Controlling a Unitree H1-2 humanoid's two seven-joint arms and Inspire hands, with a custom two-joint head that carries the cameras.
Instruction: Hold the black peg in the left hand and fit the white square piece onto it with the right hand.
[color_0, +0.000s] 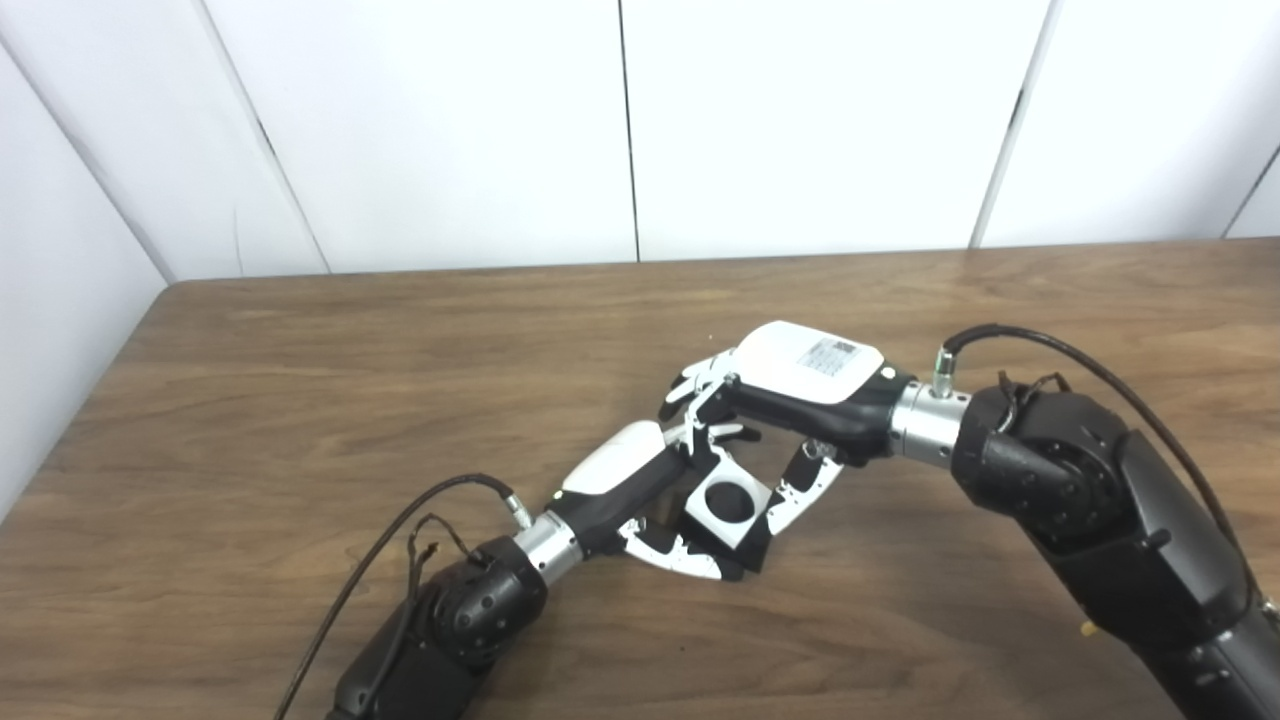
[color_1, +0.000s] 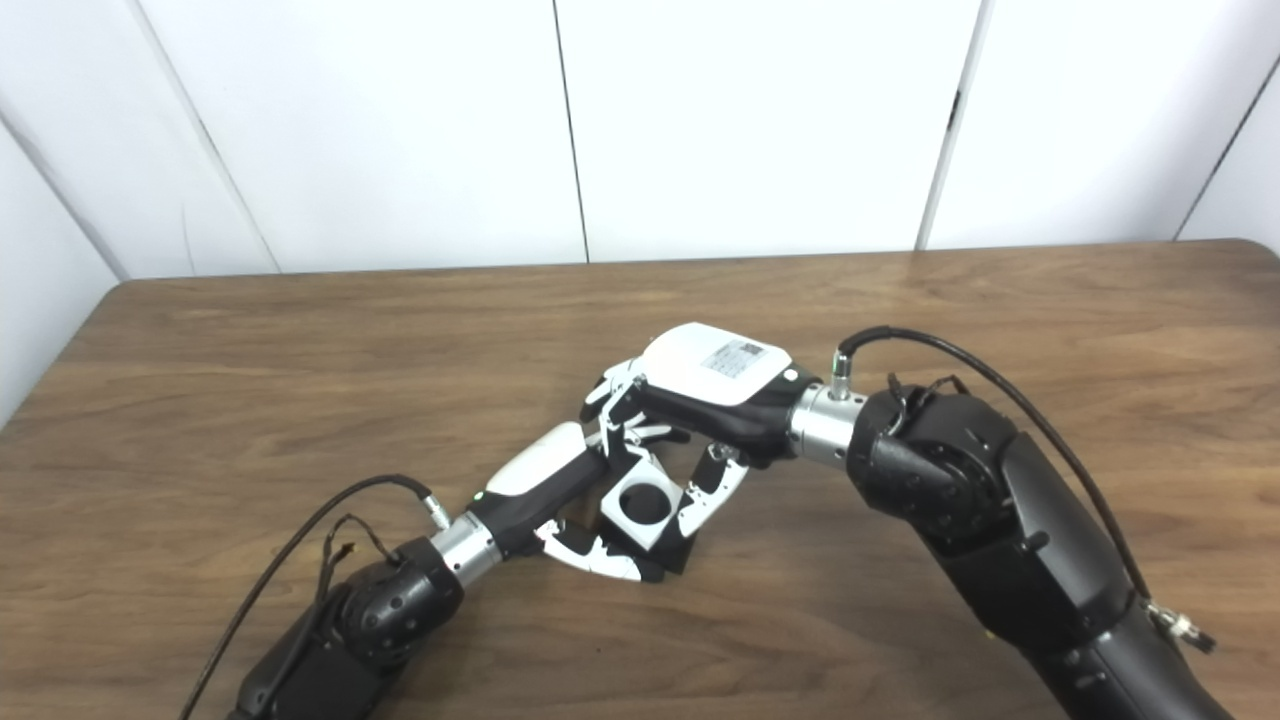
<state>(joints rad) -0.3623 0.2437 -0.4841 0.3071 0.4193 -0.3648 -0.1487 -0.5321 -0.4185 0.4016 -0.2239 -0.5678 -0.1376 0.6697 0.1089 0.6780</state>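
White square plastic piece (color_0: 728, 508) with round dark hole: pinched in right hand, over black peg in left hand (color_0: 640, 500), above brown wooden table (color_0: 300, 400). Black peg partly hidden. Risk: jamming if tilted.

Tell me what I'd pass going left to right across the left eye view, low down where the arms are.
Left arm → left hand → white square piece → right hand → right arm.

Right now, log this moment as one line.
left hand: holding black peg | right hand: gripping piece | black peg: partly hidden | table: hands low over it
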